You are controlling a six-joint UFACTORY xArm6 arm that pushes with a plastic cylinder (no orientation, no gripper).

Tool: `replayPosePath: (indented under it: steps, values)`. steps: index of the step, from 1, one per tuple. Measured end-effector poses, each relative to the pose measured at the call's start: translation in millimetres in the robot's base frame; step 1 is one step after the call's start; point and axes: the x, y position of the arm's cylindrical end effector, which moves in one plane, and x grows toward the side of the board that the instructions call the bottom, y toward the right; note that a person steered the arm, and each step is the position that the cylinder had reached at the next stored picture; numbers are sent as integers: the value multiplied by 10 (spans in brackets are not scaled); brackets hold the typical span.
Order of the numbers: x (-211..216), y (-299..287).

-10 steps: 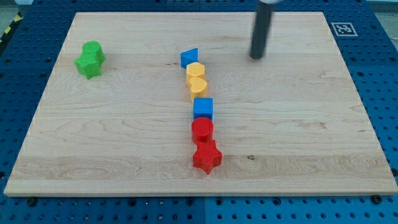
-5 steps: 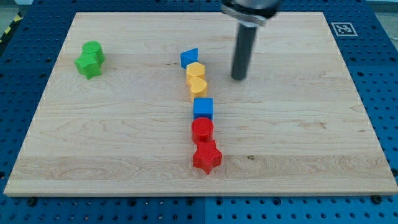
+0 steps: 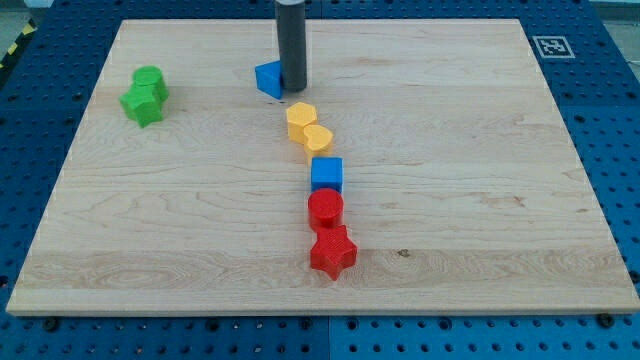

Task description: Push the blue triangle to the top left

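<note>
The blue triangle lies on the wooden board, above the middle and a little to the view's left. My tip stands against its right side, touching it. Part of the triangle's right edge is hidden behind the rod.
Just below the tip lie a yellow block and a yellow heart. Below them are a blue cube, a red cylinder and a red star in a column. Two green blocks sit at the upper left.
My tip has swept from the upper right to the left, onto the blue triangle. The triangle has slid left and up. The two yellow blocks have shifted slightly left.
</note>
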Motion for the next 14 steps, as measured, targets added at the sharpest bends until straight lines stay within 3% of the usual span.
replayPosePath:
  steps: [6, 11, 13, 14]
  values:
    - [124, -649]
    - [-658, -1193]
    - [-528, -772]
    - [-771, -640]
